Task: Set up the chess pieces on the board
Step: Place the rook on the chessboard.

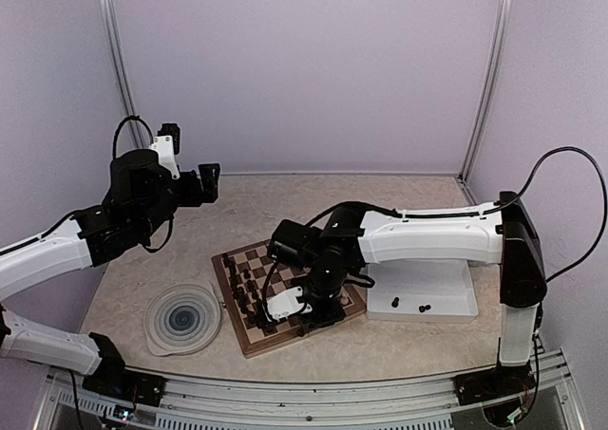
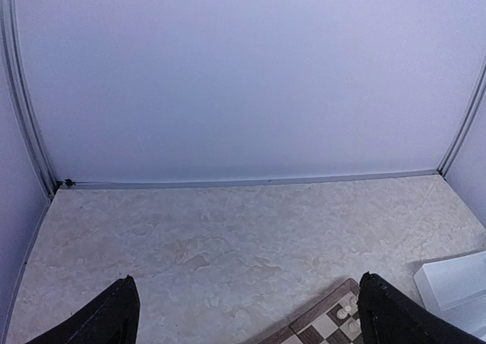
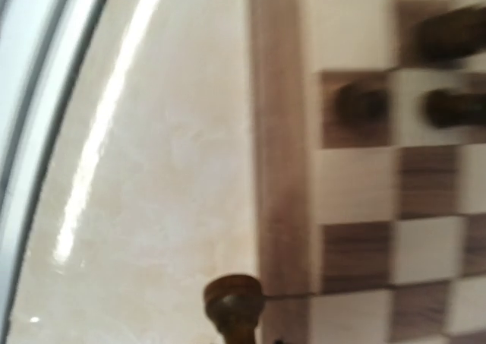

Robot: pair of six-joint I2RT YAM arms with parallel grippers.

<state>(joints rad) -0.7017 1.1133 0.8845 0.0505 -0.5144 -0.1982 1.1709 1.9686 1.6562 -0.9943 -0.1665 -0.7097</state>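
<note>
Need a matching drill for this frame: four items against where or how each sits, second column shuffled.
1. swirl plate
2. white tray
3. left gripper
4. right gripper

A. low over the chessboard
B. right of the board, two dark chess pieces inside
C. left of the board
D. open, away from the board

Pairs: 1-C, 2-B, 3-D, 4-A
</note>
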